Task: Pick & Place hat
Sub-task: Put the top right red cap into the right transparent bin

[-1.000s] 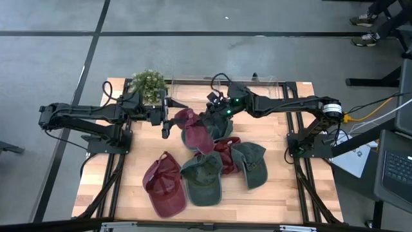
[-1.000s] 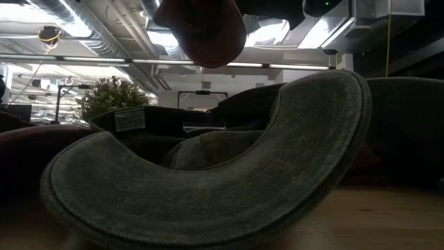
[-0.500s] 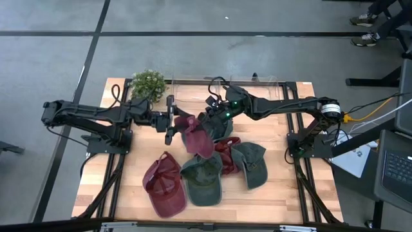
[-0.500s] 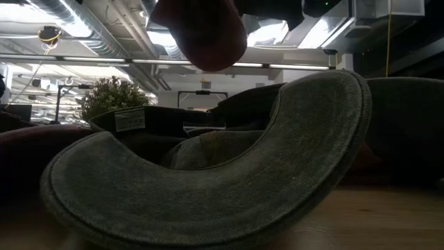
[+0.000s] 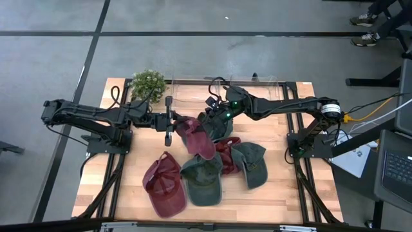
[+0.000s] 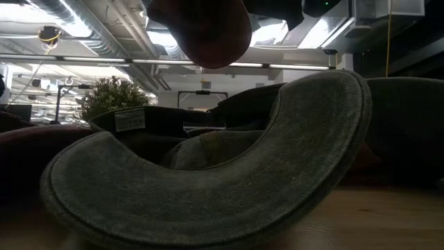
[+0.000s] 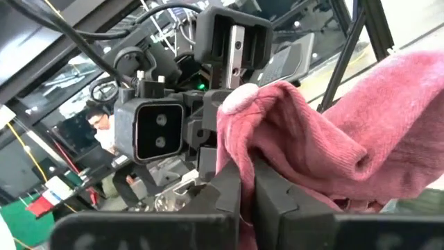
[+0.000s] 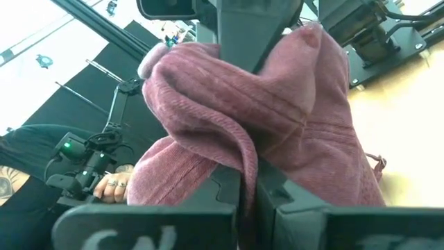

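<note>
Two grippers clamp one maroon hat (image 5: 196, 134) between them: left gripper (image 5: 172, 121) and right gripper (image 5: 210, 117) pinch opposite edges. Keep it above the pile with the left gripper, releasing the right.

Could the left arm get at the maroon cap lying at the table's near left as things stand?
Probably not right away: the left tool is shut on the raised maroon cap, which the right tool grips too. Nothing covers the near-left cap.
</note>
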Robot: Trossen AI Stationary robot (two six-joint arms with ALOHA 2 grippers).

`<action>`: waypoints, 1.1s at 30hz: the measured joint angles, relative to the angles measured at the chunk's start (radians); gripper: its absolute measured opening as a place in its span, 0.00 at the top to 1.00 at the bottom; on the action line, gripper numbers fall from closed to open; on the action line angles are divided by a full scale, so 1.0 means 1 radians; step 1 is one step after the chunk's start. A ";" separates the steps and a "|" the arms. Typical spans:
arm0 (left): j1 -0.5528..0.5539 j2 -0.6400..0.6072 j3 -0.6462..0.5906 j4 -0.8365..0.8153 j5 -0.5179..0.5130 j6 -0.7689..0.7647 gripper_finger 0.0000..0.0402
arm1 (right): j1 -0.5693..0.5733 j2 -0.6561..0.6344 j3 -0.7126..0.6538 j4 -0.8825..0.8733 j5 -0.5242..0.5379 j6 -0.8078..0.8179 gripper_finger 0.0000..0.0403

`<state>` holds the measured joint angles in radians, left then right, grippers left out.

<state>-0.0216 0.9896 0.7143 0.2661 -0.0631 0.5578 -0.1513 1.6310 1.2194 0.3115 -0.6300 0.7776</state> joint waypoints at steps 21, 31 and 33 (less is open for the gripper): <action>0.002 -0.156 -0.001 -0.183 -0.366 -0.220 0.99 | -0.033 -0.024 0.001 0.003 0.059 -0.060 0.73; 0.002 -0.203 -0.001 -0.251 -0.466 -0.341 0.99 | -0.057 -0.070 0.001 0.005 0.197 -0.165 0.67; 0.002 -0.203 -0.001 -0.249 -0.477 -0.351 0.99 | -0.056 -0.074 0.001 0.008 0.266 -0.187 0.68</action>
<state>-0.0196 0.7863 0.7136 0.0174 -0.5400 0.2072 -0.2071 1.5571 1.2205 0.3190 -0.3638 0.5911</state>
